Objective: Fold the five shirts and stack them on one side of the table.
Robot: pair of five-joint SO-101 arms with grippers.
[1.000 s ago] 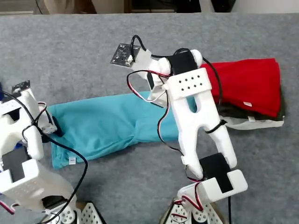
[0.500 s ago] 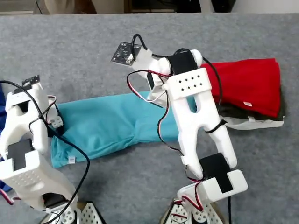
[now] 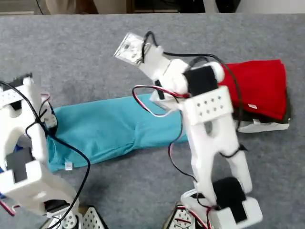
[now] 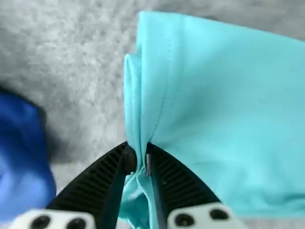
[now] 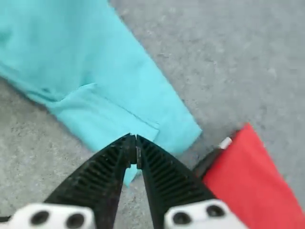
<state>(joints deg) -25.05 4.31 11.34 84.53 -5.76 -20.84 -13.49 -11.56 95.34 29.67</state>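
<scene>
My left hand was pinched shut on the 9 o'clock end of the teal shirt lying mid-surface, my right hand was shut and empty, and I guessed folding it over came next.

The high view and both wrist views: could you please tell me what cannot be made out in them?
Shirts under the red shirt, high view: mostly covered by it; number unclear.
Blue shirt, left wrist view: blurred, cut off by the edge.
Teal shirt's right end, high view: hidden under the right arm.
</scene>
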